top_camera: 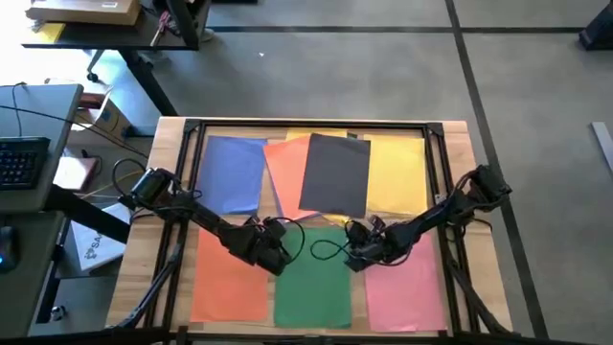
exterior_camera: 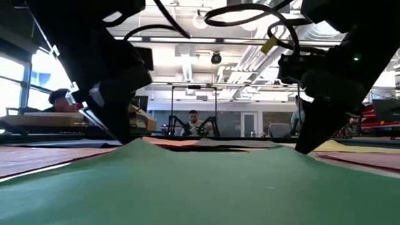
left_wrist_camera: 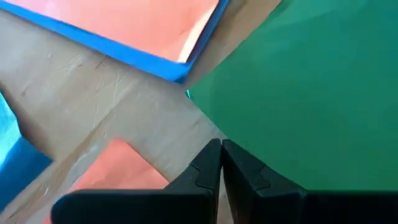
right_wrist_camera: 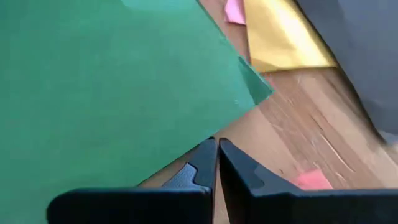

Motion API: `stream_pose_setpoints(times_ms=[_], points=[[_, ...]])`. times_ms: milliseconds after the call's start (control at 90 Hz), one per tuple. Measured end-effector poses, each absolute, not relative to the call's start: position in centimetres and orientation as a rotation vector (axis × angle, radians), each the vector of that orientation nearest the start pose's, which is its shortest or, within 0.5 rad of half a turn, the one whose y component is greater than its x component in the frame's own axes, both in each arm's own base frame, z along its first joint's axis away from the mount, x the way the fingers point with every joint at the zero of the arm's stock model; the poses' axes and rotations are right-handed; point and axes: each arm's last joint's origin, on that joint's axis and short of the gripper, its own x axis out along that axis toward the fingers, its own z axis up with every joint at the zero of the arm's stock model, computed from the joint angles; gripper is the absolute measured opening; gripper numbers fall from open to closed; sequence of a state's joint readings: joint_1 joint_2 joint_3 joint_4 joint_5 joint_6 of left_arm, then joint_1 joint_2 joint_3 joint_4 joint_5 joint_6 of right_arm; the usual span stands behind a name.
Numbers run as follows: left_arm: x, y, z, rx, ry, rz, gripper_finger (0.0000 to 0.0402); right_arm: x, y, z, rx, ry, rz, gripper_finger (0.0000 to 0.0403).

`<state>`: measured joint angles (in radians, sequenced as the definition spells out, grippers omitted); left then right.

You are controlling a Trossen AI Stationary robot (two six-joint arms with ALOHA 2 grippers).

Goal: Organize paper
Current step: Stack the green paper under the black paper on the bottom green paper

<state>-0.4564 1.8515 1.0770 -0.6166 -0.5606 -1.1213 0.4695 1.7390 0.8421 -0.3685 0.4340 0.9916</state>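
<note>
A green sheet of paper (top_camera: 312, 283) lies at the table's near middle, between an orange sheet (top_camera: 230, 278) and a pink sheet (top_camera: 407, 283). My left gripper (top_camera: 280, 257) is shut at its far left corner. My right gripper (top_camera: 356, 257) is shut at its far right corner. In the low view the green sheet (exterior_camera: 206, 181) rises toward both grippers. Blue (top_camera: 232, 172), orange (top_camera: 285, 171), dark grey (top_camera: 335, 172) and yellow (top_camera: 400, 172) sheets lie flat and partly overlapping along the far side. My left gripper pinches the green sheet's edge (left_wrist_camera: 235, 135) between its two fingers, a little way from the far left corner (left_wrist_camera: 188, 94). The fingers come slanting down from the table's left. That corner is raised; the near part lies on the table. My right gripper pinches the green sheet's edge (right_wrist_camera: 194, 138) between its two fingers, close to the far right corner (right_wrist_camera: 268, 93). The fingers come slanting down from the table's right. This corner is raised too, and the sheet slopes down toward the near edge.
A dark metal frame (top_camera: 192, 129) borders the wooden table. Cables (top_camera: 330, 251) loop between the two grippers. A desk with a keyboard (top_camera: 19, 158) stands off the table's left. People and equipment show in the room beyond (exterior_camera: 192, 119).
</note>
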Motion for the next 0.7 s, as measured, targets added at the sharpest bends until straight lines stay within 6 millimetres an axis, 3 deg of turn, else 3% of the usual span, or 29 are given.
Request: stream_pose_setpoints(times_ms=[233, 378, 700], points=[[30.5, -14.3, 16.3, -0.261, 0.973, 0.702, 0.0000, 25.6, 12.6, 14.2, 0.354, 0.931, -0.526, 0.0000], [30.5, -15.5, 16.8, -0.278, 0.949, 0.665, 0.0000, 25.3, 13.6, 15.2, 0.353, 0.858, -0.491, 0.0000], [30.9, -19.2, 17.5, -0.381, 0.816, 0.464, 0.0000, 26.4, 16.2, 12.7, 0.318, 0.813, -0.365, 0.0000]])
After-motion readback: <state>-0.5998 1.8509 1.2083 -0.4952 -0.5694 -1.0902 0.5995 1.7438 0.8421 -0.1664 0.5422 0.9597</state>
